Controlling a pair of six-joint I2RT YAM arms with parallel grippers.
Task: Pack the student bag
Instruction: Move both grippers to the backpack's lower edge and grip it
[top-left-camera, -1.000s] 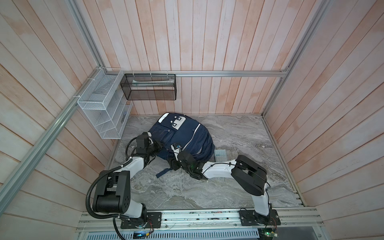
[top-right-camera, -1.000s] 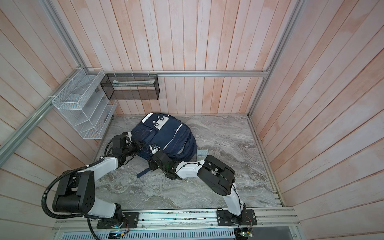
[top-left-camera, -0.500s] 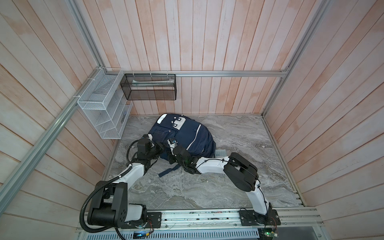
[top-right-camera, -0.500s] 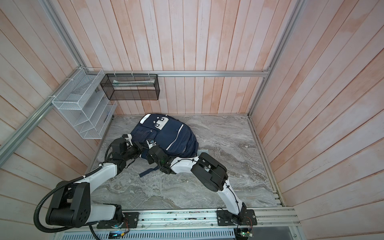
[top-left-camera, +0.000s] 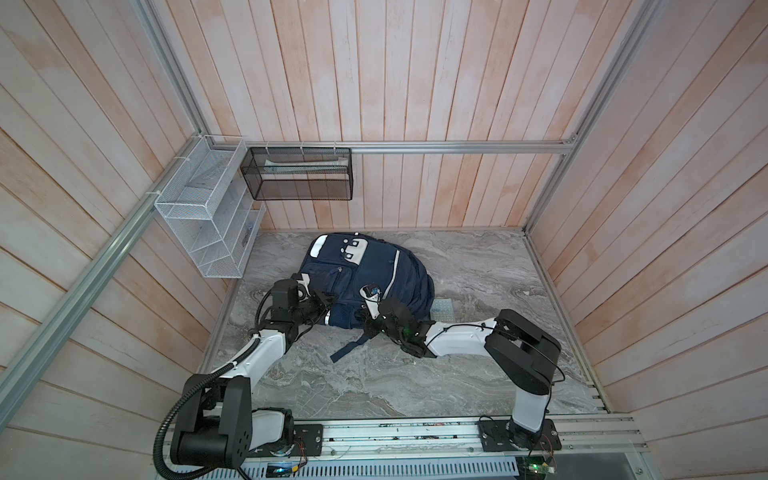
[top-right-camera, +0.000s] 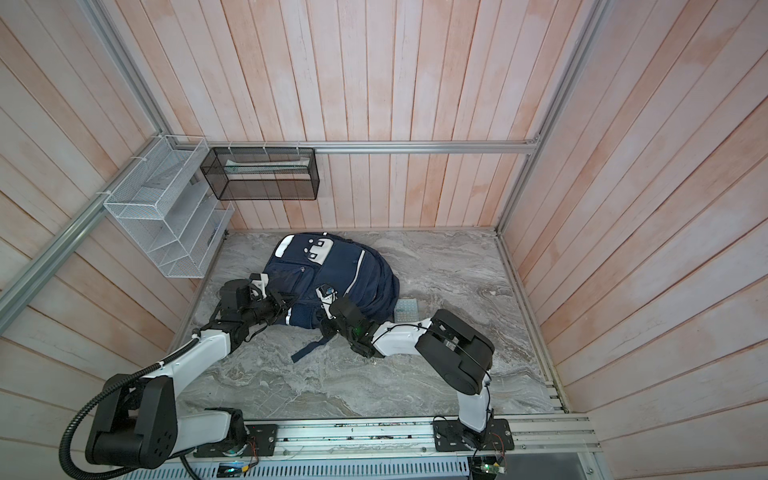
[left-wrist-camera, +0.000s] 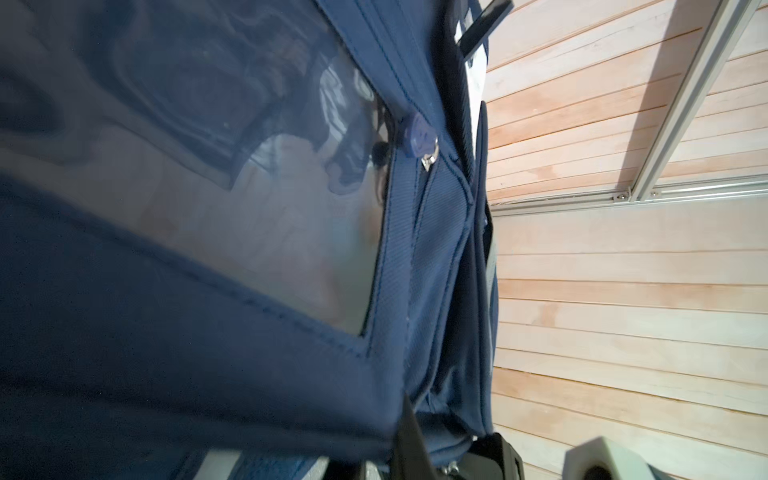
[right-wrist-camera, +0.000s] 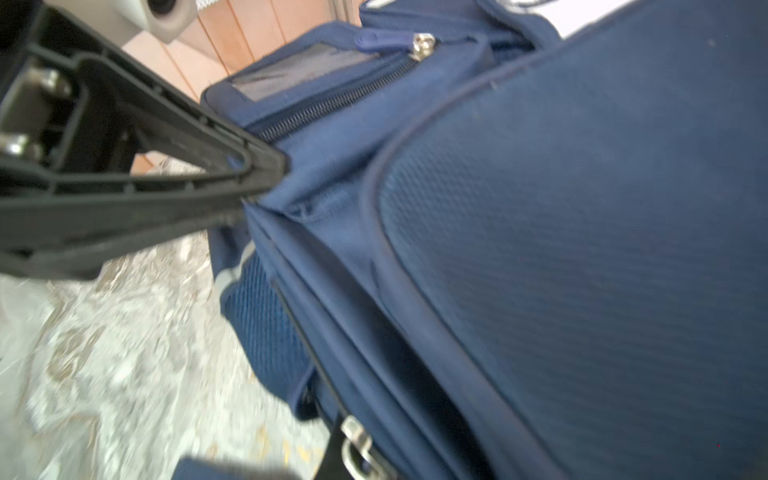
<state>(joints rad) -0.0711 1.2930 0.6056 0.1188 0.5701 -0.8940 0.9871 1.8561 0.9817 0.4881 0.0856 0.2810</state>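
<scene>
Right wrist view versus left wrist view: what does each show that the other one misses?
Only the right wrist view shows the left end effector shut on a fold of the student bag. It also shows the marble floor and the bag's mesh side pocket.

Only the left wrist view shows the aluminium rails on the wall.

Both show the navy bag close up, its blue zipper pull and the wooden wall.

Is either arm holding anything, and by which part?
Left fingers pinch backpack fabric beside a zipper; right fingers are shut at its near edge, hold hidden.
</scene>
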